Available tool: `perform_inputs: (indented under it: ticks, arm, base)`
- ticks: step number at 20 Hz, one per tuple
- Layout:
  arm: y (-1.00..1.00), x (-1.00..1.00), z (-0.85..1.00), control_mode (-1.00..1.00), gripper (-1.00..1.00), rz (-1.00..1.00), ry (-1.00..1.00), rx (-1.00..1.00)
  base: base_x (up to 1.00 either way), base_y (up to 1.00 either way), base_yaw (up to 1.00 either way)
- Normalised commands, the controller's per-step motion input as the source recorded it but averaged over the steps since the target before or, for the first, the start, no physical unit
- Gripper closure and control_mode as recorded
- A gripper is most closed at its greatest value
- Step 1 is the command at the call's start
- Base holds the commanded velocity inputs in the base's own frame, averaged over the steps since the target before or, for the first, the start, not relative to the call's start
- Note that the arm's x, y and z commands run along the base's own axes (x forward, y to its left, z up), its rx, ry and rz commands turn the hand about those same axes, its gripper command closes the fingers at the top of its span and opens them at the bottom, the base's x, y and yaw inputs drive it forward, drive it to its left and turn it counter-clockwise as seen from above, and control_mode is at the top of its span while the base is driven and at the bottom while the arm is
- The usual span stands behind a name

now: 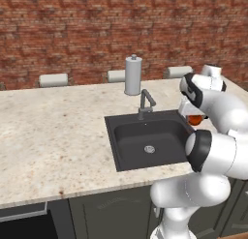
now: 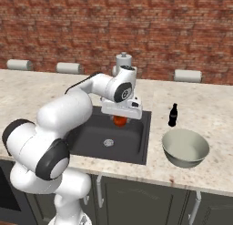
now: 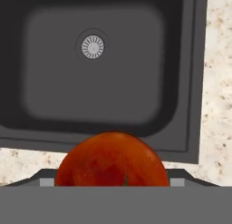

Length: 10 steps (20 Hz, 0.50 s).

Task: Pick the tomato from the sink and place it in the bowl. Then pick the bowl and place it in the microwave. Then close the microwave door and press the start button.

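Note:
The red-orange tomato point(image 3: 112, 159) sits between the fingers of my gripper point(image 2: 120, 120), which is shut on it and holds it above the dark grey sink point(image 2: 91, 133). From the left base view the tomato point(image 1: 194, 120) peeks out under the white hand at the sink's point(image 1: 131, 136) right rim. Below the hand camera lie the sink basin point(image 3: 54, 82) and its round silver drain point(image 3: 92, 46). The pale greenish-grey bowl point(image 2: 185, 147) stands upright on the counter to the right of the sink, apart from the gripper.
A small dark bottle point(image 2: 172, 115) stands behind the bowl. A grey faucet point(image 1: 146, 103) and a paper towel roll point(image 1: 133, 75) rise behind the sink. Pale rolls point(image 1: 53, 80) lie along the brick wall. Speckled counter point(image 1: 53, 131) stretches left of the sink.

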Motion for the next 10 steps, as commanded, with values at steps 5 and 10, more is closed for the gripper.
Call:
perform_inputs:
  ticks: [5, 10]
  arm:
    - [-0.46, -0.05, 0.0, -1.0, 1.0, 0.0, 0.0, 0.0]
    - [-0.71, 0.0, 0.0, -1.0, 1.0, 0.0, 0.0, 0.0]
  base:
    - [0.0, 0.0, 0.0]
    - [0.0, 0.0, 0.0]
